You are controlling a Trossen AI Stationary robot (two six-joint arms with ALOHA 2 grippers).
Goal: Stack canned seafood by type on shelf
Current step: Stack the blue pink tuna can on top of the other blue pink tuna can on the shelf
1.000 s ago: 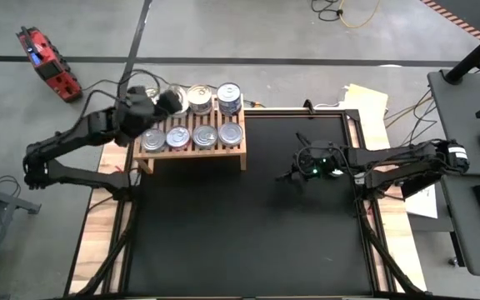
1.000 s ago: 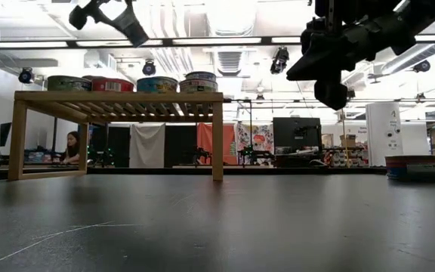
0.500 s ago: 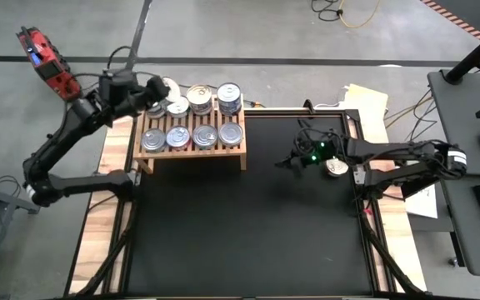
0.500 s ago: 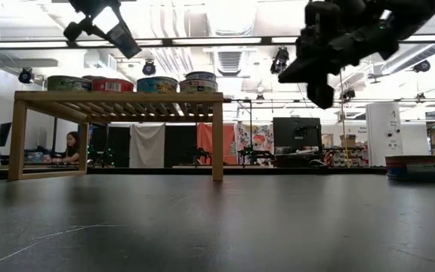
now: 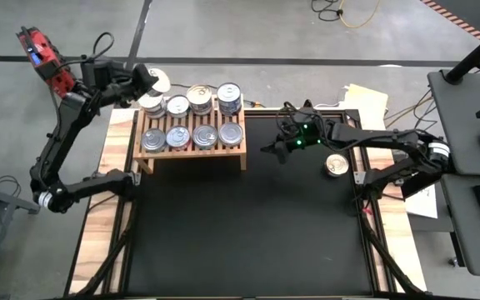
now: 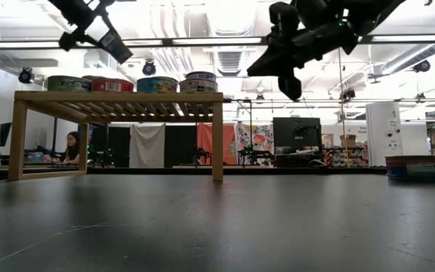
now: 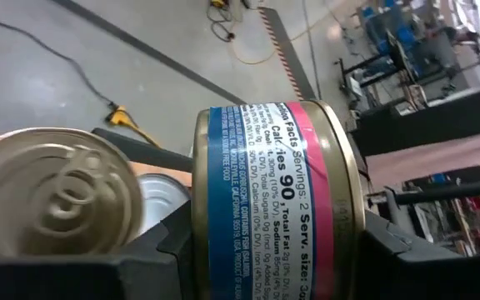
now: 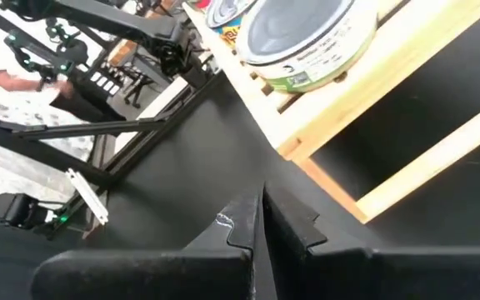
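The light-wood shelf (image 5: 190,152) stands at the table's far left and carries several round cans (image 5: 204,135) in two rows, also seen from the side (image 6: 157,84). My left gripper (image 5: 148,80) hovers just beyond the shelf's far-left corner, shut on a can with a blue and pink label (image 7: 273,192). My right gripper (image 5: 277,148) hangs shut and empty above the black mat, right of the shelf; its closed fingertips (image 8: 261,225) point toward the shelf's leg and a green-labelled can (image 8: 307,42). My left gripper pinches the blue and pink can between its two fingers, which stand at the can's two flat ends (image 7: 197,246). The fingers come from the table's left. The can is lifted clear, its label wall toward the wrist camera, above and beyond the shelf's cans (image 7: 52,204).
One loose can (image 5: 336,164) sits on the mat near the table's right edge. Papers (image 5: 365,100) lie at the far right corner. A red tool (image 5: 47,62) lies on the floor far left. A person (image 6: 72,147) sits in the room behind.
My left gripper has swung from above the shelf's far-left cans toward the far left, carrying its can and uncovering the cans beneath. My right gripper, still shut, has moved left toward the shelf and slightly up, uncovering the loose can by the right edge.
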